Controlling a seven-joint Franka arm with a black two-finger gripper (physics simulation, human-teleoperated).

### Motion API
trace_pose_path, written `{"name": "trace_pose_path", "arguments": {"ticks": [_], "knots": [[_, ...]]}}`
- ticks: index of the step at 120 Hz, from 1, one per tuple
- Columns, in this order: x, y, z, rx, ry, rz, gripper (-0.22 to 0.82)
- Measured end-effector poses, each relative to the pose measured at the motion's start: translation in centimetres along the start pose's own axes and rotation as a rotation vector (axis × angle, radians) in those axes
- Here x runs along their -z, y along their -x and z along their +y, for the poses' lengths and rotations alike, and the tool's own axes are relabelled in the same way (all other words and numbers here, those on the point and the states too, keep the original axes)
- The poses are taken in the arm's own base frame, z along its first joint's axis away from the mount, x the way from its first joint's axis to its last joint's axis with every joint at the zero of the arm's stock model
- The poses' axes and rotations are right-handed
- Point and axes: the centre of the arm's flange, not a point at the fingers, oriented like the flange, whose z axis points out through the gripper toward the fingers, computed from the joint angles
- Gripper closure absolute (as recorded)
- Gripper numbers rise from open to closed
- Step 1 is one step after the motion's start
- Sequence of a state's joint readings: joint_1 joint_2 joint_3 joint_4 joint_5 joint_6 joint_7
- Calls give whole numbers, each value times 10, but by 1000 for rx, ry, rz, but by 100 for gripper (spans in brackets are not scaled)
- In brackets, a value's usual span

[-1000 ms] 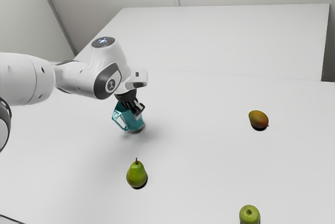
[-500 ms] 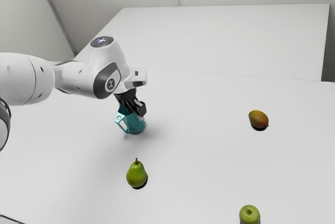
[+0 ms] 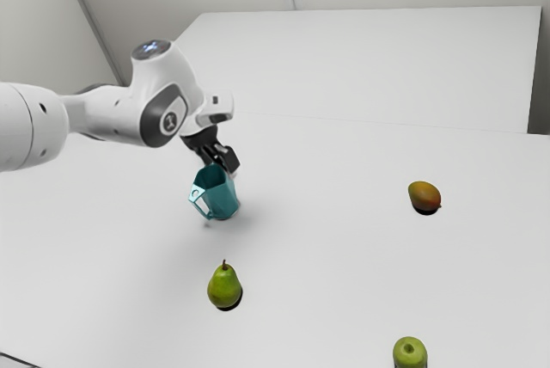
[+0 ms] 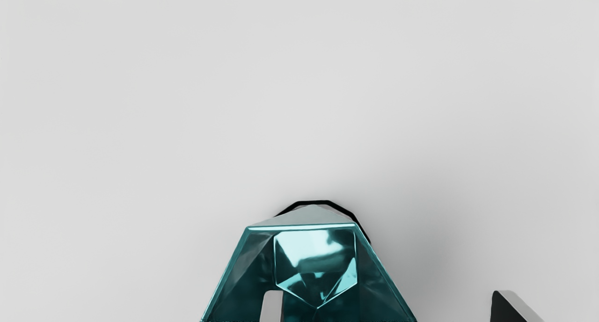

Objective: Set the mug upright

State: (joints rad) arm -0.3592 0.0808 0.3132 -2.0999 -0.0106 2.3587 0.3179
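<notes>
One teal mug (image 3: 221, 202) stands on its base, to judge by the exterior view, well in from the counter's (image 3: 344, 282) far edge, and the tool (image 3: 225, 168) has just risen off it, baring its mouth, so the uprighting looks achieved. In the wrist view the tool is spread, one fingertip (image 4: 271, 307) overlapping the mouth; I see faceted inner walls, no contents.

Teal mug (image 3: 223, 200) near my black-and-grey fingers (image 3: 229, 158), green pear (image 3: 224, 286), green apple (image 3: 410, 353), orange-and-green mango (image 3: 424, 196) farther from them
</notes>
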Motion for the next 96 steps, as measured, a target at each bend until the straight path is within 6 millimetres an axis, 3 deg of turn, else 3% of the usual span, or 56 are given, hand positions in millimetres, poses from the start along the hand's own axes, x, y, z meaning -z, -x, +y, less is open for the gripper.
{"name": "trace_pose_path", "arguments": {"ticks": [36,64,96], "knots": [[48,-24,-6,-2,-5,37,6],[62,-27,-10,23,33,-30,2],[59,-9,-30,81,65,-143,1]]}}
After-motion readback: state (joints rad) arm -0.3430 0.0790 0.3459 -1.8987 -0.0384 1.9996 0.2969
